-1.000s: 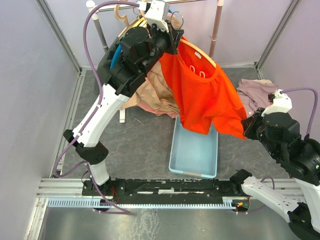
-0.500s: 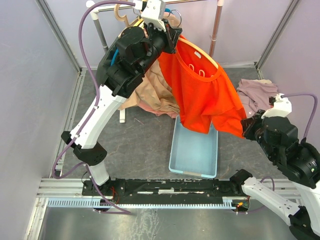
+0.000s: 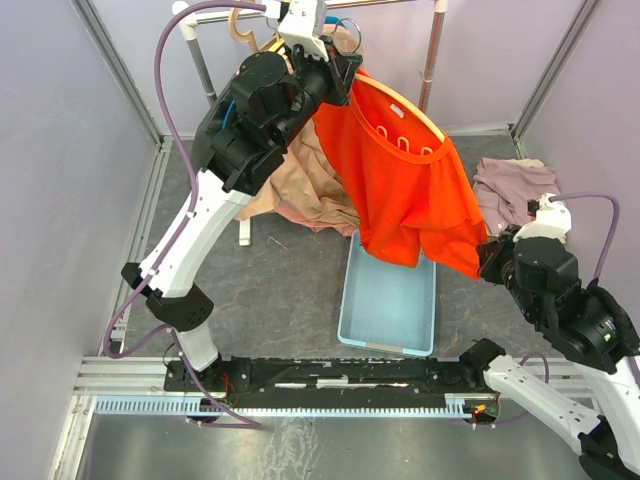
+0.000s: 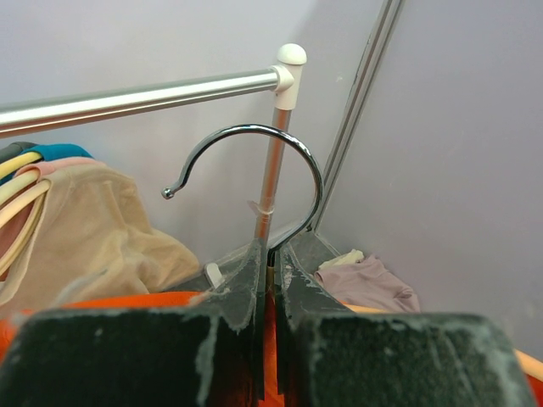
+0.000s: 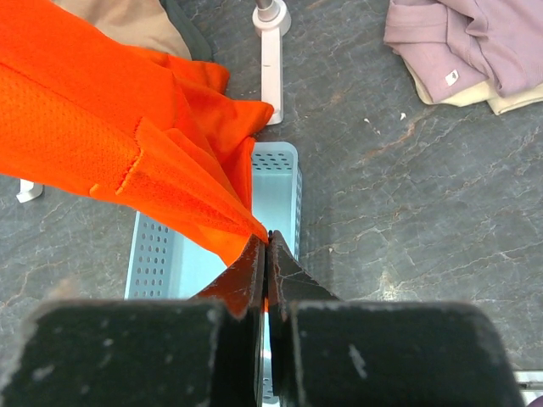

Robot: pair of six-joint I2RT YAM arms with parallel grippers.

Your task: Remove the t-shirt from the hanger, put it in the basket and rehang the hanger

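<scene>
My left hand (image 4: 270,259) is clamped tight on the neck of the hanger (image 3: 412,108). My right hand (image 5: 268,246) is pinched closed on a bottom corner of the t-shirt (image 3: 400,200), which drapes from the hanger above the bin (image 3: 388,325). The t-shirt looks light, soft and stretchy, so that hem should hold without slipping.

Legible text: none can be read in any view.
Orange t-shirt (image 3: 400,200): pale marks are seen inside the neckline from the top camera, too small to be made out as letters or numbers.
Lilac garment (image 5: 475,38): a small white tag (image 5: 448,78) is seen at its edge in the right wrist view; whatever is printed on it cannot be read.
</scene>
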